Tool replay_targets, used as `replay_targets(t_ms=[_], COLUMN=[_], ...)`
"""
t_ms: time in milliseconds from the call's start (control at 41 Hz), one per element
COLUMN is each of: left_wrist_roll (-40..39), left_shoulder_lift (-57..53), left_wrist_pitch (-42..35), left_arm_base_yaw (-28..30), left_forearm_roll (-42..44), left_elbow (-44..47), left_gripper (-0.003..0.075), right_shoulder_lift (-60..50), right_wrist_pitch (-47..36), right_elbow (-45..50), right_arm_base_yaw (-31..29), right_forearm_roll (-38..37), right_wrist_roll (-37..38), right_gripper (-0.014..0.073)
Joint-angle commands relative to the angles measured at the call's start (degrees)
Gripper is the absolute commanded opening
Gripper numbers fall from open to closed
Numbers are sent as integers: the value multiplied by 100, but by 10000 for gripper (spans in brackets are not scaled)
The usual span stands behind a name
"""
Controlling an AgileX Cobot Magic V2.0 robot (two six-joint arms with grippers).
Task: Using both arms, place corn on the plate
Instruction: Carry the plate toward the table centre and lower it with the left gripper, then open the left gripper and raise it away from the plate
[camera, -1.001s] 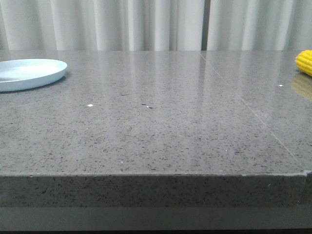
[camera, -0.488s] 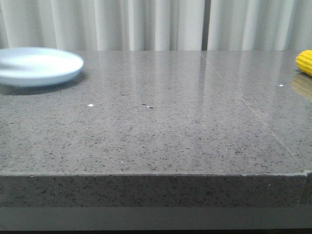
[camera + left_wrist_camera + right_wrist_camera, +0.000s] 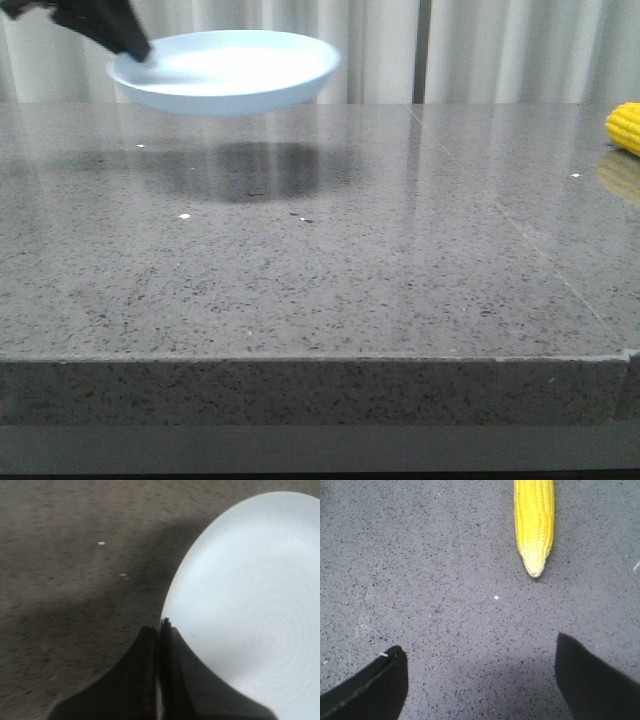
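Front view has the round pale blue-white plate [image 3: 225, 70] up in the air over the grey speckled stone worktop [image 3: 320, 260], sitting at about 11 o'clock in the frame with its dark shadow on the stone right underneath. The black left hand [image 3: 135, 50] has it by the rim on the plate's 9 o'clock side, and only a bit of the arm shows in the top corner. The left wrist cam backs that up: the dark fingers [image 3: 150, 680] are pinched tight together with the plate's edge clamped between them, nothing else in the grip. Plate looks roughly level, maybe tipped a hair, hard to say.

The bright yellow husked corn cob [image 3: 534, 517] is lying flat on the worktop, way over at 3 o'clock in the front view, well apart from the plate and mostly cut off by the frame edge. In the right wrist cam its paler tip points toward the black right hand [image 3: 480, 680], whose fingers are spread wide with bare stone between them. It's near the cob but not touching it, so nothing is grasped there.

Progress-wise I'd call it early days: plate is picked up, corn is untouched. What's left, as I read it, is the right hand grabbing the cob and getting it onto the plate.
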Motion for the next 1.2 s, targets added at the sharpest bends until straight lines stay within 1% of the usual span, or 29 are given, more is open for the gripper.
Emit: replay_targets(t_ms=[0,98,244,415,610,684,806,830,879,952,1050,1172], left_wrist_roll=[-25,-22,-22,-22,-52,-52,-66,-66,-66,-70,-70,-81], left_shoulder_lift=[-167,-35,168,385,448,448,448,448,448,430,339,91], left_wrist_pitch=[-195,-183,-178,-88,30,137,240,254,260,293,333,324], left_arm_base_yaw=[-359,-678,-943,-1001,-1001,-1001,-1001,-1001,-1001,-1001,-1001,-1001], left_forearm_roll=[-287,-287,-273,-229,142,174,325,343,390,450,473,574], left_elbow=[-209,-209,-209,-209,-209,-209,-209,-209,-209,-213,-234,-234], left_gripper=[-20,-20,-20,-20,-13,37,191,210,280,346,388,391], right_shoulder_lift=[11,11,11,11,11,11,11,11,11,11,11,11], right_wrist_pitch=[-393,-393,-393,-393,-393,-393,-393,-393,-393,-393,-393,-393], right_elbow=[-195,-195,-195,-195,-195,-195,-195,-195,-195,-195,-195,-195], right_arm_base_yaw=[-31,-31,-31,-31,-31,-31,-31,-31,-31,-31,-31,-31], right_forearm_roll=[-98,-98,-98,-98,-98,-98,-98,-98,-98,-98,-98,-98], right_wrist_roll=[-40,-40,-40,-40,-40,-40,-40,-40,-40,-40,-40,-40], right_gripper=[624,624,624,624,624,624,624,624,624,624,624,624])
